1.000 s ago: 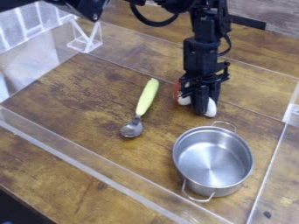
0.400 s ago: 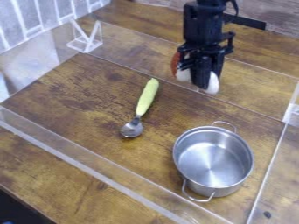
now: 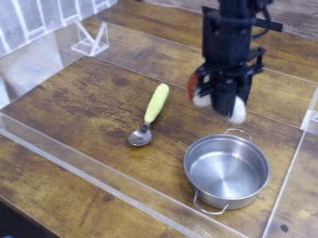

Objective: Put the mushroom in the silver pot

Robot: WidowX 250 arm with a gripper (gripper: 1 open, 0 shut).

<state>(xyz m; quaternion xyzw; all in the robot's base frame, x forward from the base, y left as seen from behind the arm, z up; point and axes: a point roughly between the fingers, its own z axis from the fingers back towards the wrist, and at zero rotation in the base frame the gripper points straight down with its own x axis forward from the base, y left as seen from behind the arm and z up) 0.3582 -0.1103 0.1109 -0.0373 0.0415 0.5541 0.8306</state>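
My gripper (image 3: 228, 100), clamped on the mushroom (image 3: 221, 99), hangs above the bench (image 3: 74, 102); I'd centre it over the pot (image 3: 226, 170) before lowering and releasing.

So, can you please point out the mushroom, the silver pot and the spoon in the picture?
mushroom (image 3: 235, 109), camera view, on its white stem below the gripper.
silver pot (image 3: 226, 171), camera view, on the bare inner bottom.
spoon (image 3: 155, 102), camera view, on the yellow-green handle.
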